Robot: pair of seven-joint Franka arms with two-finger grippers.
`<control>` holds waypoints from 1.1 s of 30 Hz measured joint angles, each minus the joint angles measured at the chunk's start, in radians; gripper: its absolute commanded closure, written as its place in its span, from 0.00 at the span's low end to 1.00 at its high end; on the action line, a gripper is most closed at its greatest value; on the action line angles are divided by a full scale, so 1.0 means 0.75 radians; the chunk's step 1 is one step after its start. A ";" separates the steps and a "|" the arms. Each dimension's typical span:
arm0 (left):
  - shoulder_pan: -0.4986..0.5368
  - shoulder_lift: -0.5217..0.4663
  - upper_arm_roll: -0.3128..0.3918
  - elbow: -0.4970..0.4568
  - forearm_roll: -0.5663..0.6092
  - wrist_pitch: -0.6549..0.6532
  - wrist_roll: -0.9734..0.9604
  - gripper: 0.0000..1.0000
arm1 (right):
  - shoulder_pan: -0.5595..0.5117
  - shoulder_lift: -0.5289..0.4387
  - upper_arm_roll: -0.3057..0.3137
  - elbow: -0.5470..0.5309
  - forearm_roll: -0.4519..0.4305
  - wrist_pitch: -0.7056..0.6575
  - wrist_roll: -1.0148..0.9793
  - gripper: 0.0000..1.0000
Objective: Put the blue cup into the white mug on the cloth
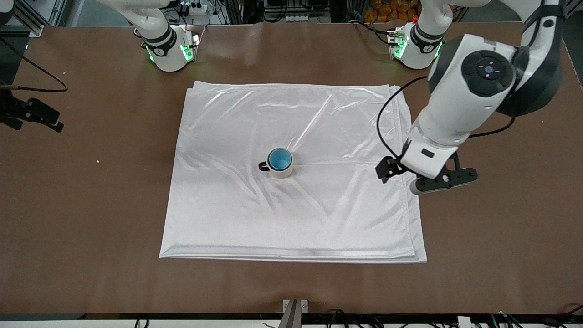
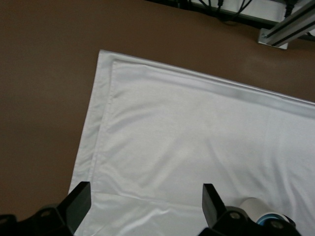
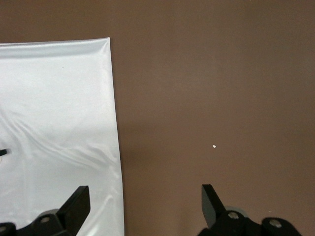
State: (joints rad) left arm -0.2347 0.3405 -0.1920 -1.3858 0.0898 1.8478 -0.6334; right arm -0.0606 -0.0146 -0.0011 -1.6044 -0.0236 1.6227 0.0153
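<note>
The white cloth [image 1: 291, 182] lies spread on the middle of the brown table. On it stands the white mug [image 1: 283, 171], its black handle [image 1: 263, 166] pointing toward the right arm's end. The blue cup [image 1: 279, 158] sits inside the mug, upright. My left gripper [image 1: 428, 181] hangs open and empty over the cloth's edge at the left arm's end. The left wrist view shows its fingers [image 2: 78, 201] wide apart over the cloth [image 2: 197, 137], with the mug [image 2: 251, 205] and blue rim [image 2: 272, 217] beside them. My right gripper [image 3: 145, 196] is open over the cloth's edge [image 3: 115, 128] at the right arm's end.
Both arm bases [image 1: 171, 48] [image 1: 414, 45] stand along the table's back edge. My black right gripper with its cable hangs at the right arm's end. A small white speck [image 1: 97, 161] [image 3: 214, 146] lies on the bare table. An aluminium rail [image 2: 288, 24] runs past the table's edge.
</note>
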 measured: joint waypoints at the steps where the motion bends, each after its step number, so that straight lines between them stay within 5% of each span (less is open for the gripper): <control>1: 0.021 -0.009 0.000 0.000 0.000 -0.018 0.020 0.00 | 0.000 0.000 0.000 0.000 0.000 0.000 0.010 0.00; 10: 0.182 -0.073 0.019 -0.002 -0.018 -0.102 0.256 0.00 | 0.005 0.002 0.001 0.000 0.000 0.009 0.035 0.00; 33: 0.233 -0.189 0.137 -0.066 -0.063 -0.217 0.382 0.00 | 0.007 0.007 0.002 0.000 0.000 0.015 0.039 0.00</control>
State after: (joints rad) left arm -0.0600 0.1985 -0.0895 -1.4350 0.0423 1.6850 -0.3470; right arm -0.0550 -0.0095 0.0001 -1.6045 -0.0235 1.6340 0.0446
